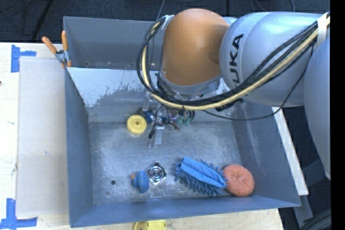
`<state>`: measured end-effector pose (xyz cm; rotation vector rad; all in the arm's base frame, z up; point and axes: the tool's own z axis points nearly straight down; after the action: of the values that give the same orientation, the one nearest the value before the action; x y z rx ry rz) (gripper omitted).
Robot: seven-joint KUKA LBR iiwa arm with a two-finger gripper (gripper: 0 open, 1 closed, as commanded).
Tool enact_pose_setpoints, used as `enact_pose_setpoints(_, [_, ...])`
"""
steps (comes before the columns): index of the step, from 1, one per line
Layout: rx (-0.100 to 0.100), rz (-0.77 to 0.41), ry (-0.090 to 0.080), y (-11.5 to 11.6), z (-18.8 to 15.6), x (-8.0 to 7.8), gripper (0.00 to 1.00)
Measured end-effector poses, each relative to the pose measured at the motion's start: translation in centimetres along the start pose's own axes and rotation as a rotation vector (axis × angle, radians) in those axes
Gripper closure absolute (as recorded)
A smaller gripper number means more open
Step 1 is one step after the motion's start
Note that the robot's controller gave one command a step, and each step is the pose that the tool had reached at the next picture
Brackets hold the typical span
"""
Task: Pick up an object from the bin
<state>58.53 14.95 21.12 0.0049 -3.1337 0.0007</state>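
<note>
**A:** Where is the gripper [156,139]?

**B:** Low inside the grey metal bin [75,126], about the middle of the floor and a little towards the far wall. Just to its left lies a yellow round plastic disc [136,124], near it but apart from it as far as I can see.

**A:** Is it open or closed? Does it have anything?

**B:** I cannot tell how far open it is, because the wrist hangs over it. I see nothing caught in it.

**A:** And the other things?

**B:** They lie along the near wall, well apart from the gripper. A small blue rounded toy [141,181] lies just beside a shiny silver metal piece [156,173]. To the right, a blue fringed cloth duster [198,174] rests against an orange round scouring pad [239,179].

**A:** So how far along is the pick?

**B:** Early, I judge. Everything lies on the floor, so the grasp and the lift are both left to do. That disc is nearest, so it looks the likeliest target.
</note>
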Motion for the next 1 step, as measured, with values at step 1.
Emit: enact_pose_setpoints(1, [-0.001,0.003,-0.007,-0.08,-0.50,-0.14,0.00])
